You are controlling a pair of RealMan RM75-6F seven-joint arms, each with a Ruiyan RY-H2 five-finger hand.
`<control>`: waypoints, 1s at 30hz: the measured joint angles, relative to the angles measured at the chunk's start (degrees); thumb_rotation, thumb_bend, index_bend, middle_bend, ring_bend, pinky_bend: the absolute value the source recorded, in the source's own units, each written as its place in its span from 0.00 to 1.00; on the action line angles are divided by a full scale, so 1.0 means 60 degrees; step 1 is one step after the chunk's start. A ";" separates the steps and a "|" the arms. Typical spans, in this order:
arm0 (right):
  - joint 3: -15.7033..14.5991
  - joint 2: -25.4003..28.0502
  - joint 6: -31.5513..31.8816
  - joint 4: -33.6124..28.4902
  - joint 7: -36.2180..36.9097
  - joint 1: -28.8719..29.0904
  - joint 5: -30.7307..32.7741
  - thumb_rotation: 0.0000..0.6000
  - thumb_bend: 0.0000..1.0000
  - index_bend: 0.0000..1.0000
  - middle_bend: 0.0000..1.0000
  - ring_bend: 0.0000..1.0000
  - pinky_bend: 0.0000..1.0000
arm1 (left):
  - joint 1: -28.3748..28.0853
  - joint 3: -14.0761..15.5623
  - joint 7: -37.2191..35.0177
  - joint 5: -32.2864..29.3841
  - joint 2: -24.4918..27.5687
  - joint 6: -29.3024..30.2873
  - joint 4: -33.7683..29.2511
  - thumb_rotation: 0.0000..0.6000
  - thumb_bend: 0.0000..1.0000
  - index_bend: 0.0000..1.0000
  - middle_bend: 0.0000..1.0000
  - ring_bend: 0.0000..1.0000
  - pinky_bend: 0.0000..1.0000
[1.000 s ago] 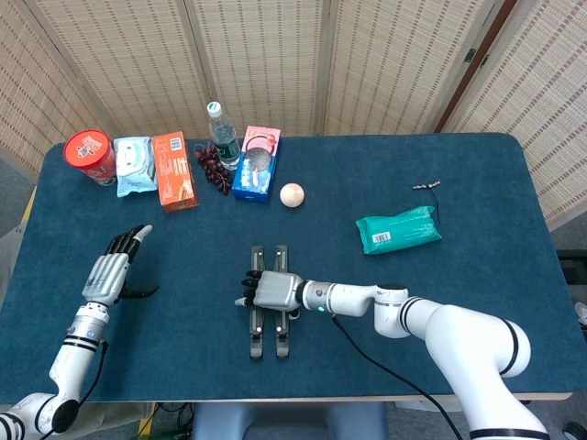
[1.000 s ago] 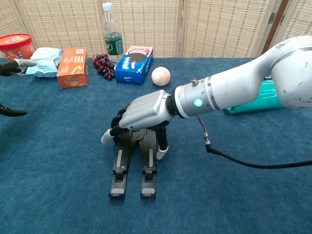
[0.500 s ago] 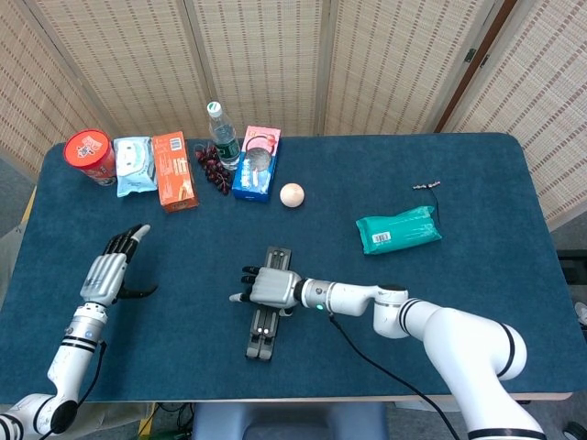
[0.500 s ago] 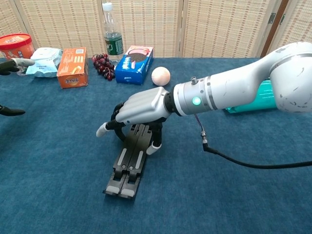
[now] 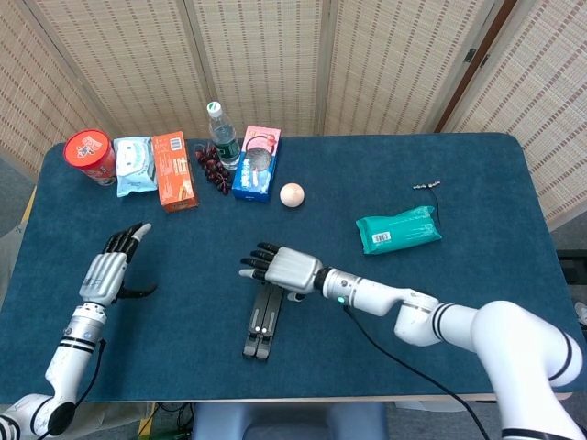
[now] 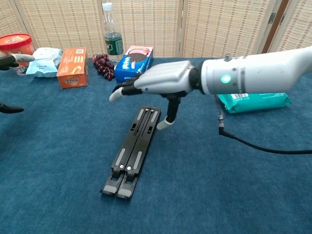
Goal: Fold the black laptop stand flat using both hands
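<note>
The laptop stand [image 6: 132,150] looks stiff, light and hinged, lying flat just under the right hand [image 6: 163,80], which hovers released with fingers spread. Left hand [image 5: 110,270] sits well off to its side, holding nothing; I'd grab the long rails if it needs more pressing.

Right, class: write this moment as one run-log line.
laptop stand: folded flat on table | right robot hand: open, above stand | left robot hand: open, apart

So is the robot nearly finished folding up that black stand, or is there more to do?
It looks nearly done. The black laptop stand lies flat on the blue table, its two bars side by side. The right hand hangs above its far end, fingers spread, holding nothing. The left hand is open off to the side. Probably only pulling back is left.
</note>
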 measured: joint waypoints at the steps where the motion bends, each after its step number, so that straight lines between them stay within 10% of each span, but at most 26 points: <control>1: 0.0092 0.0256 0.0174 -0.0378 -0.0351 -0.0309 0.0354 1.00 0.12 0.00 0.00 0.00 0.00 | 0.0040 -0.0010 0.0120 -0.0008 0.0012 0.0118 -0.0021 1.00 0.15 0.00 0.03 0.01 0.00; 16: 0.0145 0.3287 0.5004 -0.4742 -0.4275 -0.5451 0.3528 1.00 0.12 0.00 0.00 0.00 0.00 | 0.0993 0.0066 0.1942 0.0007 0.0535 0.1981 -0.0867 1.00 0.15 0.00 0.05 0.02 0.00; 30: -0.0641 0.3874 0.7704 -0.5132 -0.4211 -0.8738 0.2866 1.00 0.12 0.00 0.00 0.00 0.00 | 0.2730 0.1046 0.2889 0.0568 0.1184 0.3843 -0.2147 1.00 0.15 0.00 0.05 0.03 0.00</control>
